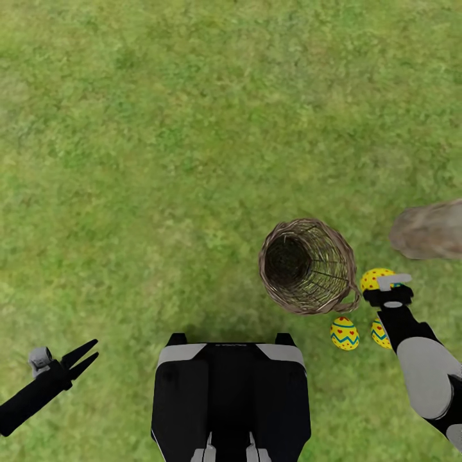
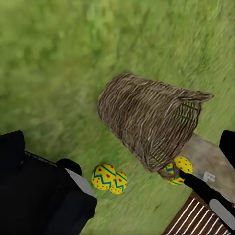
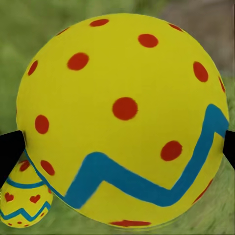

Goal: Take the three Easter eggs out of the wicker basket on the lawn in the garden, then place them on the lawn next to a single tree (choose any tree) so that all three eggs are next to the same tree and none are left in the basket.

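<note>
The wicker basket (image 1: 308,266) stands upright on the lawn (image 1: 160,128), and I see no egg through its mouth. Just beside the tree trunk (image 1: 428,230), my right gripper (image 1: 382,287) is shut on a red-dotted Easter egg (image 1: 374,279). In the right wrist view that egg (image 3: 122,117) sits between the black fingers (image 3: 10,154). Two more eggs lie on the grass near the basket: one (image 1: 344,333) in full view, the other (image 1: 378,333) half behind my right arm. My left gripper (image 1: 88,357) hangs open and empty at the lower left, far from the basket.
My own base (image 1: 231,401) stands just in front of the basket. In the left wrist view I see the basket (image 2: 147,120), the two lying eggs (image 2: 104,176), and brown slats (image 2: 191,220) past the trunk. Open grass stretches ahead and to the left.
</note>
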Controlling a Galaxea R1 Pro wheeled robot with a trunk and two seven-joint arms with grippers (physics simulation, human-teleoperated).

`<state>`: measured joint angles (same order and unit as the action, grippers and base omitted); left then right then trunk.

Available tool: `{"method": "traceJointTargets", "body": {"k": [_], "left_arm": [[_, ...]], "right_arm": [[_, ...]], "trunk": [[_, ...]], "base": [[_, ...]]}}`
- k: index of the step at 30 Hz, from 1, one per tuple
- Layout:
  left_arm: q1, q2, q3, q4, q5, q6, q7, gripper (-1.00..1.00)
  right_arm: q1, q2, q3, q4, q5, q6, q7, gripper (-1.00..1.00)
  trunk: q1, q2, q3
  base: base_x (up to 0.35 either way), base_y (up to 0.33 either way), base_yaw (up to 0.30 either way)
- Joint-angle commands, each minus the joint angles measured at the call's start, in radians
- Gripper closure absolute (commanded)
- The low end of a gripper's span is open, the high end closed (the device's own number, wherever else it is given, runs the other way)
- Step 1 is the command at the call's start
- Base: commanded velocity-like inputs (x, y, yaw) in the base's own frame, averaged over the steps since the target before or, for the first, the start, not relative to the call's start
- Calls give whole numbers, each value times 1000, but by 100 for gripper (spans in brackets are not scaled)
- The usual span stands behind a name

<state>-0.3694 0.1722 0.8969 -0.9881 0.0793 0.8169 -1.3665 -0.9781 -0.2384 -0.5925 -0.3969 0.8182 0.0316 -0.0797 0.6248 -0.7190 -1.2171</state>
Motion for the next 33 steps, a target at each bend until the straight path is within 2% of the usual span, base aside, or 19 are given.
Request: {"method": "traceJointTargets", "body": {"k": [1,9,11,13,26,29,33], "left_arm": [[0,0,1,0,0,10,-2,-100],[0,-2,0,2,-1,10,0,-100],[0,-2,0,2,-1,10,0,-100],[0,-2,0,2,-1,10,0,-100],[0,-2,-1,2,-5,8,1,-100],[0,-2,-1,2,-7,8,3,-100],[0,-7,-2,2,-6,-18,7,-100]], "right_arm": [[-1,0,-4,0,9,-4,-3,100],[-6,2,0,-12,10,-16,-11,100],[-9,2,2,-6,12,-16,-69,100],[-11,1,3,0,13,-18,-98,100],[-10,-2,5,5,16,-22,-103,100],[-10,-2,6,4,15,-58,-101,100],[-10,-5,4,4,13,-66,-100,100]], "trunk": [[0,-1,0],[0,-1,0],[0,-1,0],[0,-1,0],[50,-92,-41],[62,-113,-51],[77,-141,-63]], "base": [[0,0,0],[0,0,0],[0,0,0],[0,0,0],[0,0,0],[0,0,0],[0,0,0]]}}
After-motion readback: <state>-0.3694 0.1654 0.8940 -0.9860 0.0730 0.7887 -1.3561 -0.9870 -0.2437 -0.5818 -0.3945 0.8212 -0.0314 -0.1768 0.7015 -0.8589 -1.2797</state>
